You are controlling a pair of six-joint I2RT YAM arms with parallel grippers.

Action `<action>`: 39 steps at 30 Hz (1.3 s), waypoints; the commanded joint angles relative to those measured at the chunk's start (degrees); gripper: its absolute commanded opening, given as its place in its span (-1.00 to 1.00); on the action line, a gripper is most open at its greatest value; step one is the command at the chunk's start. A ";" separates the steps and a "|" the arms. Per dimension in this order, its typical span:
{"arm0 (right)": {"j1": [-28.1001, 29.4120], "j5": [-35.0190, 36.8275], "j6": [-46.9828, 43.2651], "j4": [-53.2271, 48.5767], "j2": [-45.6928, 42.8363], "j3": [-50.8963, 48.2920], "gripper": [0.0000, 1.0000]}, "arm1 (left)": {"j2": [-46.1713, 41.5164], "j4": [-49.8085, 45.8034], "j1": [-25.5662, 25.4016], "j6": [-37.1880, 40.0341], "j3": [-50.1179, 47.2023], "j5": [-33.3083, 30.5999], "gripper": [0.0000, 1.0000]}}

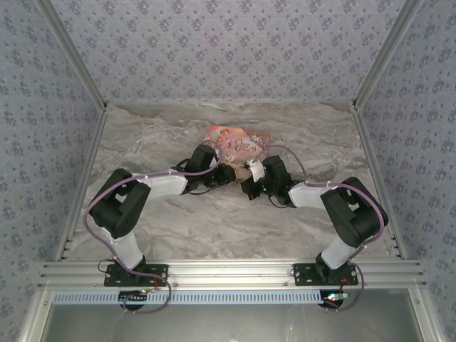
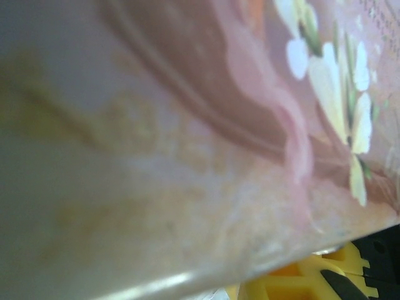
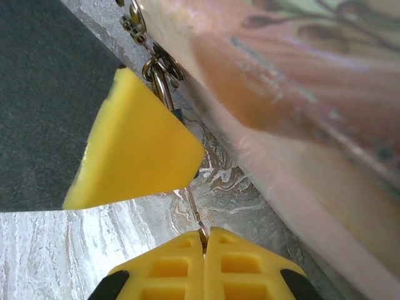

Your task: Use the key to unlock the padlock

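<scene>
Centre of the marbled tabletop [image 1: 214,228], seen from above: my L tool [image 1: 226,176] comes in from the left & my R tool [image 1: 251,187] from the right. Their tips are near each other, just in front of the pink box [image 1: 239,142], which lies toward the back wall. L wrist cam sits hard against the box's printed face, w/ blurred pale flowers at upper right & a bit of that tool's yellow fingers [image 2: 300,282] at lower right. I cannot tell whether the L tool is clenched or released. R wrist cam, left to right: a dark body w/ a yellow wedge-shaped finger [image 3: 137,150], apparently the L tool's, covers most of the padlock [image 3: 179,115]. Only a sliver of teal body shows at the wedge's upper edge, w/ the silvery shackle [image 3: 164,84] poking out above it, linked to small metal rings [image 3: 134,22] that run up along the box's edge. Padlock sits just beside the box's near side, over the tabletop; can't tell if it touches either. Below the wedge, the key [image 3: 194,209] shows as a thin metal stem running from the padlock's lower end down to my R tool. That tool is clenched on it, both yellow pads pressed together w/ the stem pinched in the seam. At right, the box's pink side slants across the view.
</scene>
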 commanded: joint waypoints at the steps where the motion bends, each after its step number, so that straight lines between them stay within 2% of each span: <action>1: -0.09 -0.98 -0.46 -0.10 1.34 2.39 -1.00 | -3.14 1.54 -0.60 -1.27 0.26 3.22 -0.71; 11: 0.06 -1.60 -0.27 0.55 2.05 3.20 -1.00 | -3.23 1.67 -0.76 -1.40 0.22 3.39 -0.71; 29: -0.60 -5.01 2.39 10.00 -0.19 3.46 -1.00 | -4.09 1.34 -0.93 -2.17 0.10 4.45 -0.71; 39: -0.62 -7.34 5.17 13.95 1.34 6.29 -1.00 | -4.17 1.41 -1.28 -2.68 0.36 5.02 -0.71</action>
